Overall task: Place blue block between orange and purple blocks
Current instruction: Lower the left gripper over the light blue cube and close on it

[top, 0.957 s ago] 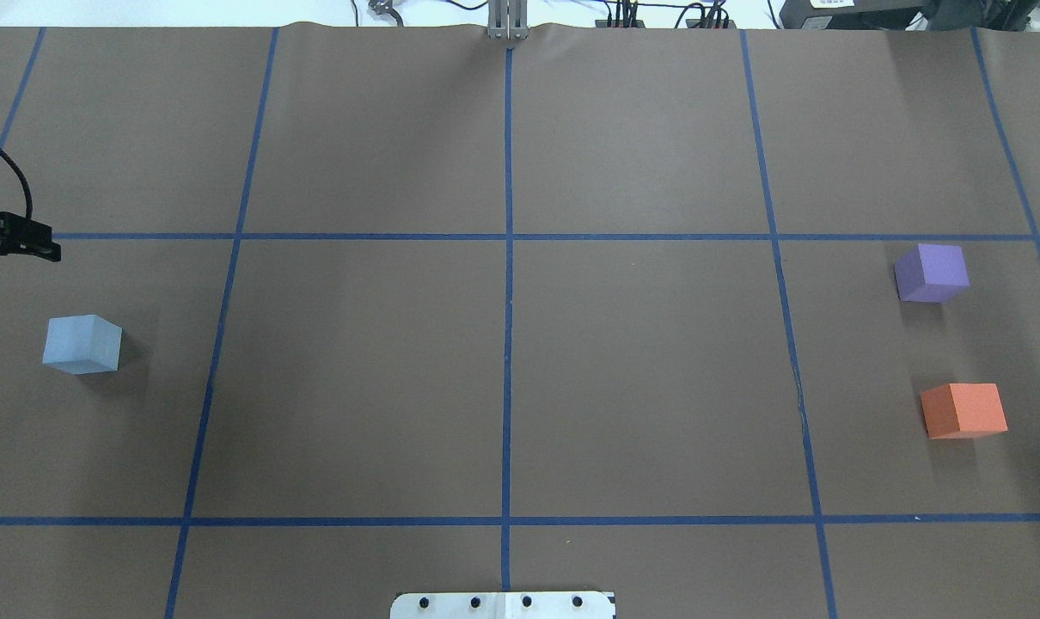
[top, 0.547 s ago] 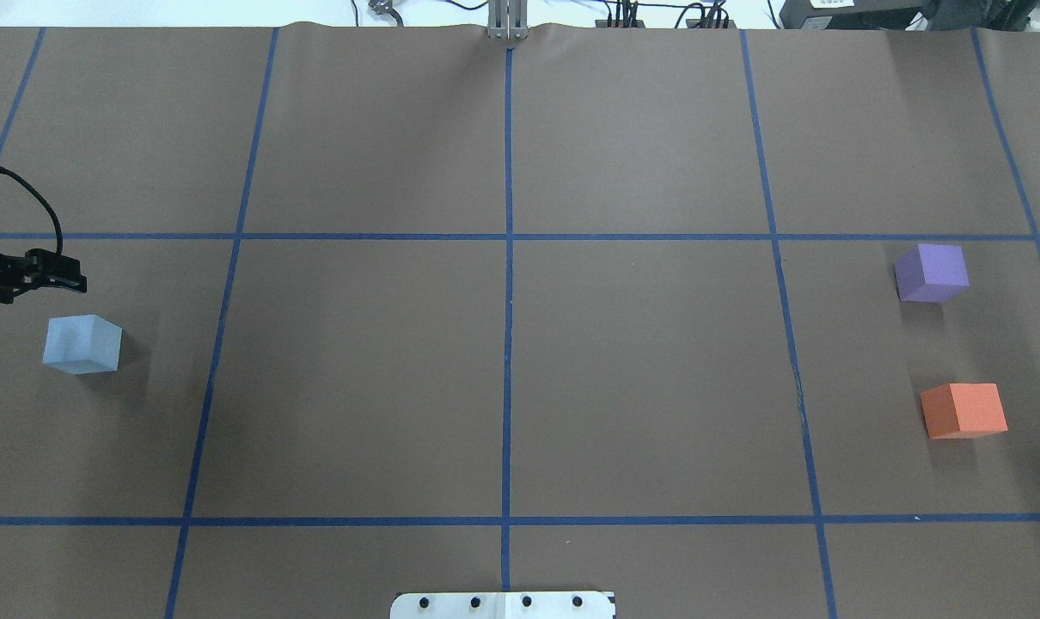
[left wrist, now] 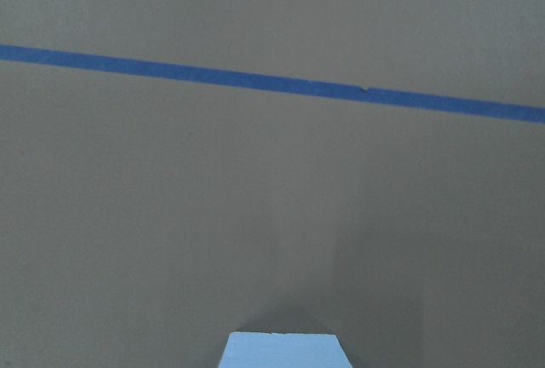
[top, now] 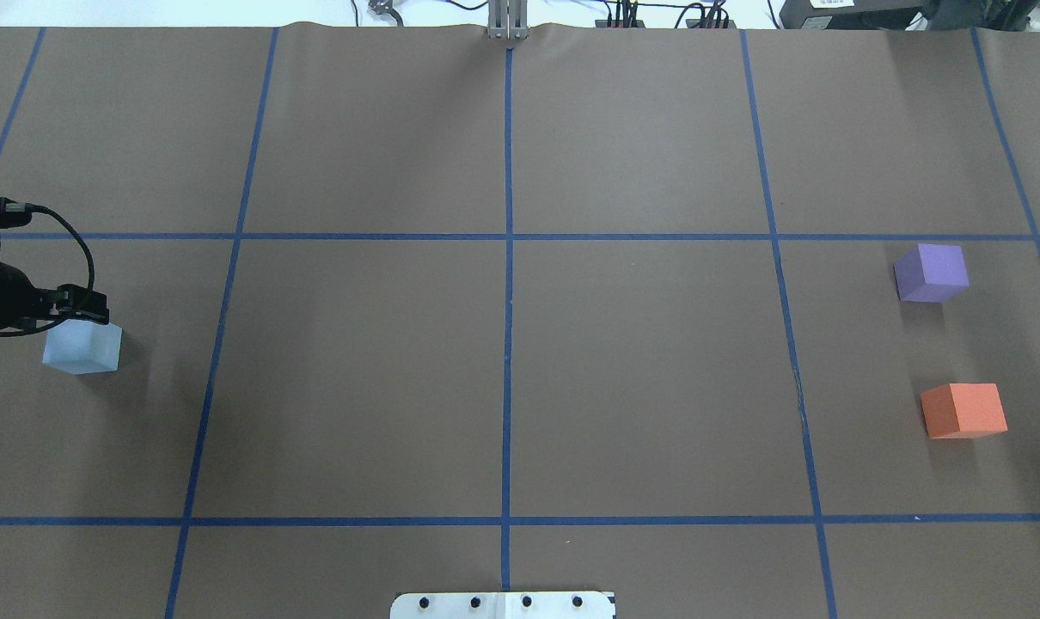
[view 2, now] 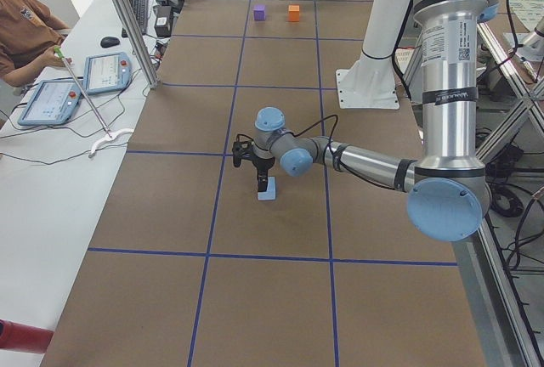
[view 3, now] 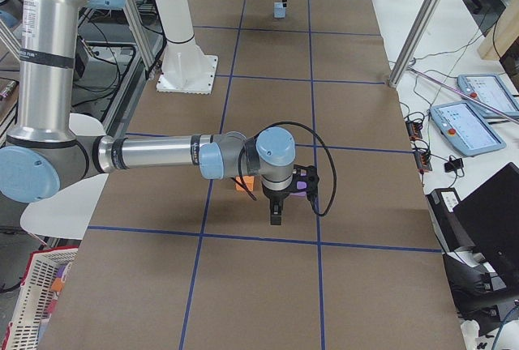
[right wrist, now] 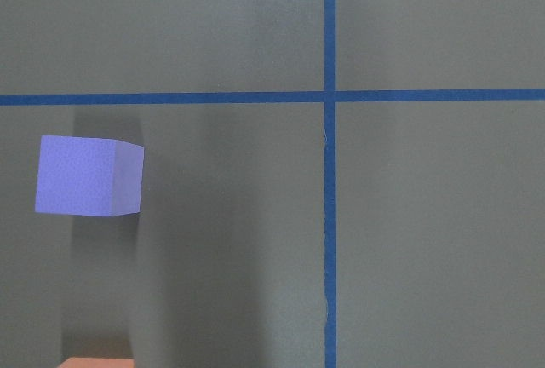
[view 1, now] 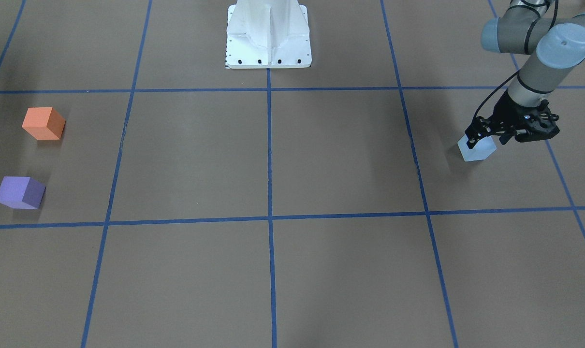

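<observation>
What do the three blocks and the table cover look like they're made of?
Blue block, purple block and orange block: probably foam; matte, shine-free faces, faintly grainy on the purple one in the right wrist view. Table cover: likely brown paper, matte with a wavy far edge. Its grid lines look like blue tape.

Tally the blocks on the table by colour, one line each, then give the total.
blue block: 1
purple block: 1
orange block: 1
Total: 3
</observation>
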{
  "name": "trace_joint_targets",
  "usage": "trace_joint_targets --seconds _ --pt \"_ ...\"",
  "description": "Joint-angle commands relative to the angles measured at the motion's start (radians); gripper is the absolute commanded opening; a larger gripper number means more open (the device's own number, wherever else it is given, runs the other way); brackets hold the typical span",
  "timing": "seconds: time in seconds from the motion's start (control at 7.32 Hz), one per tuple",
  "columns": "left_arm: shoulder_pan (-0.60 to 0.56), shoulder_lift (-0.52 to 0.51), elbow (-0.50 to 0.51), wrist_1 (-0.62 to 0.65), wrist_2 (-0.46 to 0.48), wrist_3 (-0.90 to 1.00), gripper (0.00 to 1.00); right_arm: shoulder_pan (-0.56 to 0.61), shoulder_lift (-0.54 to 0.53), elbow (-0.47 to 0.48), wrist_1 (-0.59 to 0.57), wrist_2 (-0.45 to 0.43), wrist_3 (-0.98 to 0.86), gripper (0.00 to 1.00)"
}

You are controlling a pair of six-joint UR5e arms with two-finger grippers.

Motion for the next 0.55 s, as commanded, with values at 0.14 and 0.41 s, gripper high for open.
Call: trace_joint_targets --seconds 0.14,0.41 --pt "0.028 -0.002 0.044 0.0 0.009 0.006 1.0 0.001 -0.005 -0.001 0.001 0.002 0.0 1.0" --pt "0.042 -0.008 0.053 -0.003 0.009 0.006 1.0 0.001 -0.005 -0.001 0.001 0.002 0.0 1.0"
